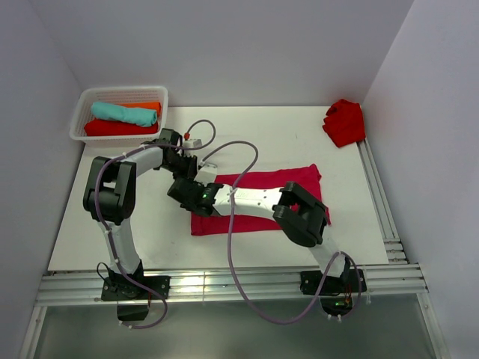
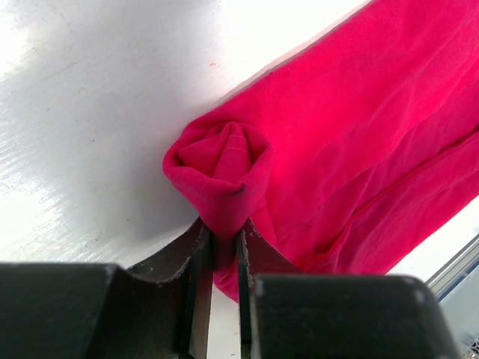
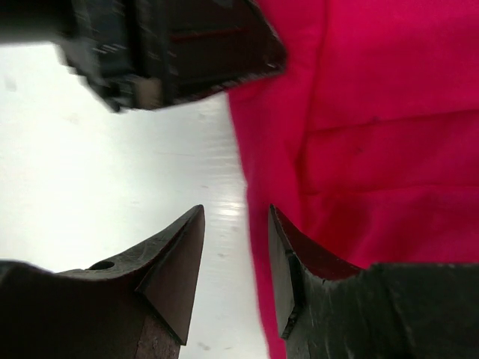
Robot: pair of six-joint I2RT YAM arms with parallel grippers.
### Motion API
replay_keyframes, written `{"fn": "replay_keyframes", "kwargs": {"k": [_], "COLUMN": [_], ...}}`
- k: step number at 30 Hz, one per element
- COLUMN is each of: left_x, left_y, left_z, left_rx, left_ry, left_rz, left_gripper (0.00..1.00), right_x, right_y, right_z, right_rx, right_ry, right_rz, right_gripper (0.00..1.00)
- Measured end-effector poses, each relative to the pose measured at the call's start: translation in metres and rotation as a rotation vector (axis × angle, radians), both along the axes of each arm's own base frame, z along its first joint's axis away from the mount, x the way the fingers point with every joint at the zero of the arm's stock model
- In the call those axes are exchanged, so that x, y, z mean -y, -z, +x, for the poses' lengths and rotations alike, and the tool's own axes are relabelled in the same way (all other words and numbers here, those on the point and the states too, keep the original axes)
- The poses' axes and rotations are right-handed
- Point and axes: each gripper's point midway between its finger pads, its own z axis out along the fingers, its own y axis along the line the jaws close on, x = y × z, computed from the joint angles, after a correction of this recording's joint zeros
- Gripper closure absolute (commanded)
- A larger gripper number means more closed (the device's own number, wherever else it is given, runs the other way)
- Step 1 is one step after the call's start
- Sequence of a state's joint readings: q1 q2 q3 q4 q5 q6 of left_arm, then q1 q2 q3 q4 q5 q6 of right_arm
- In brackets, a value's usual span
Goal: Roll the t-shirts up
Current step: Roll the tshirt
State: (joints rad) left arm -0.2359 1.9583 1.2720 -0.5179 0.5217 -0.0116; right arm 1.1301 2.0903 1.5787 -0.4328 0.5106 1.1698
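Note:
A raspberry-crimson t-shirt [image 1: 277, 179] lies folded into a long strip across the middle of the table. Its left end is curled into a small roll [image 2: 221, 161]. My left gripper [image 1: 191, 170] [image 2: 224, 241] is shut on a pinch of cloth at that rolled corner. My right gripper [image 1: 188, 196] [image 3: 236, 224] stands open just in front of it, straddling the shirt's left edge [image 3: 262, 224]: one finger [image 3: 176, 262] is over bare table, the other [image 3: 299, 262] over cloth. The left gripper's fingers [image 3: 172, 45] show at the top of the right wrist view.
A white basket [image 1: 82, 120] at the back left holds rolled teal [image 1: 123, 112], orange [image 1: 150, 106] and scarlet [image 1: 120, 129] shirts. A crumpled scarlet shirt [image 1: 344, 121] lies at the back right corner. Walls close in both sides, with a metal rail [image 1: 382, 202] on the right.

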Motion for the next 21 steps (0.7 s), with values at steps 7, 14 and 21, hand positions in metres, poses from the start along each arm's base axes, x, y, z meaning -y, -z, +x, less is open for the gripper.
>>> {"fn": "replay_keyframes", "kwargs": {"k": [7,14,21], "left_x": [0.000,0.002,-0.001], "left_y": [0.000,-0.003,-0.009], "left_z": [0.000,0.005,0.013], "left_rx": [0.003,0.019,0.044], "left_ry": [0.000,0.003,-0.001], "left_rz": [0.011,0.014,0.040], "left_gripper": [0.71,0.50,0.43], "right_x": [0.011,0.015,0.017], "right_y": [0.027,0.031,0.037], "right_z": [-0.007,-0.010,-0.012], "right_rx": [-0.041,-0.054,-0.070], "right_ry": [-0.003,-0.005,-0.009], "right_rz": [-0.095,-0.124,-0.145], "right_gripper": [0.52,0.50,0.47]}}
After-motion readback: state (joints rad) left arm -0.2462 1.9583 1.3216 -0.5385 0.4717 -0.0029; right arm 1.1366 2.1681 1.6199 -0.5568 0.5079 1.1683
